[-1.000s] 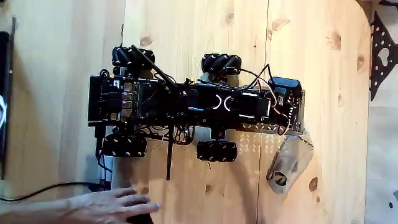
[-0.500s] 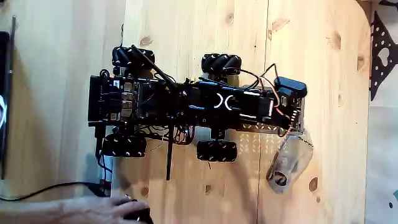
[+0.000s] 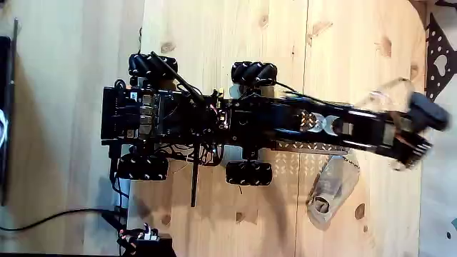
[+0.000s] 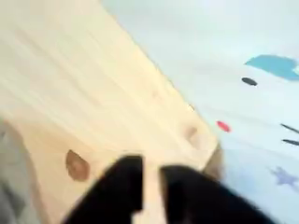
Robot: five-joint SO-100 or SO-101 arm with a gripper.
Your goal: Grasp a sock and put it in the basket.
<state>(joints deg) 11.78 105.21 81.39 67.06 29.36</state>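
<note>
A: Where does the sock (image 3: 330, 190) lie?

B: On the counter (image 3: 214, 43), in the fixed view just below the wheeled robot (image 3: 193, 118) and to the right of its lower front wheel (image 3: 248, 173). It is limp, grey-beige cloth, crumpled, with a dark round spot at its lower end.

A: And the end effector (image 3: 418, 125)?

B: Stretched far right of the robot and motion-blurred, well above and right of the sock. The wrist view shows 2 dark blurred fingers (image 4: 117, 191) with a narrow gap and nothing between them; I judge it nearly closed and empty.

A: So the reach overshoots?

B: I think so. It should swing back toward the robot, open wide, descend on the sock's bunched middle and pinch a fold, since flat cloth slips. The pine counter is smooth and knotty.
</note>
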